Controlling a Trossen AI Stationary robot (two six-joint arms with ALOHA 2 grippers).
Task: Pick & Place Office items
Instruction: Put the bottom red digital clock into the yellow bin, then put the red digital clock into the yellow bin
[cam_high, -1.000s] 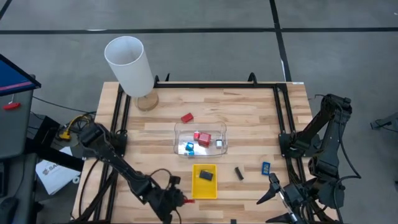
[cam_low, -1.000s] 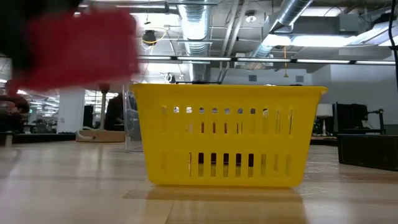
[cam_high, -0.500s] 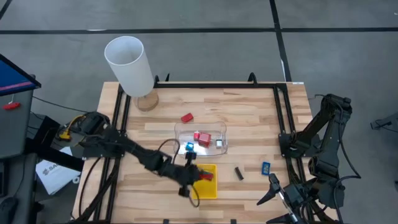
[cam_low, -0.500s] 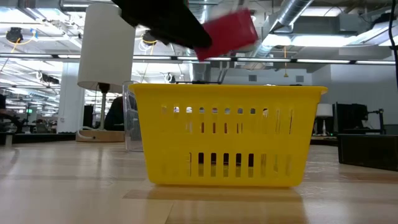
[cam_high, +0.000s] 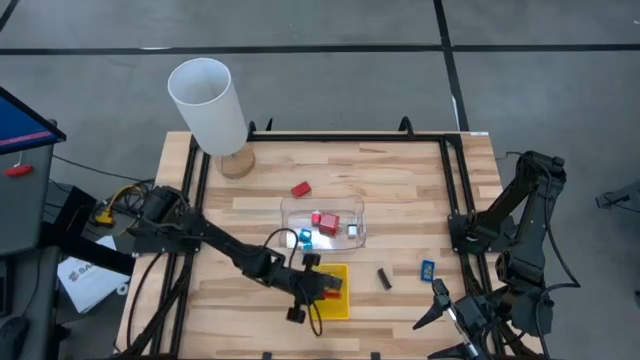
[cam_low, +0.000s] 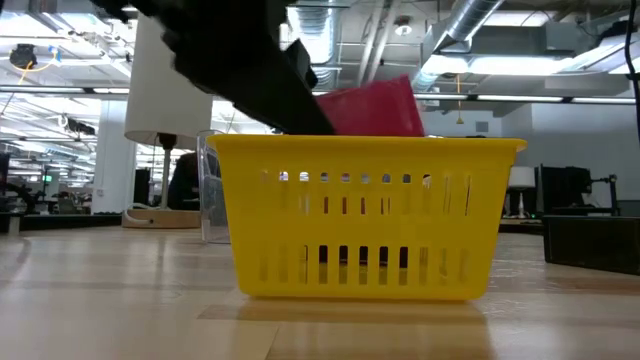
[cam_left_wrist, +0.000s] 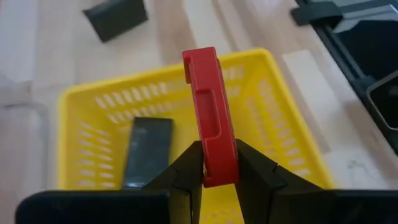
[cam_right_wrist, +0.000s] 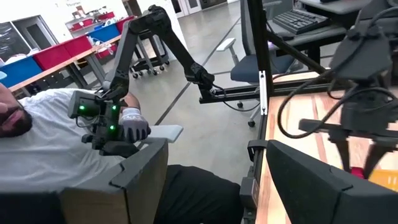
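My left claw (cam_left_wrist: 212, 171) is clamped on a red block (cam_left_wrist: 209, 112), poised over the yellow tray (cam_left_wrist: 292, 134). I'd lower it beside the black piece (cam_left_wrist: 148, 149) before letting go.

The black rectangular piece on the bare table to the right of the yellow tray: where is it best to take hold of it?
The black rectangular piece lies flat, clear of the yellow tray and the blue piece. Probably best: come straight down from above and close the end effector across its narrow width, at mid-length.
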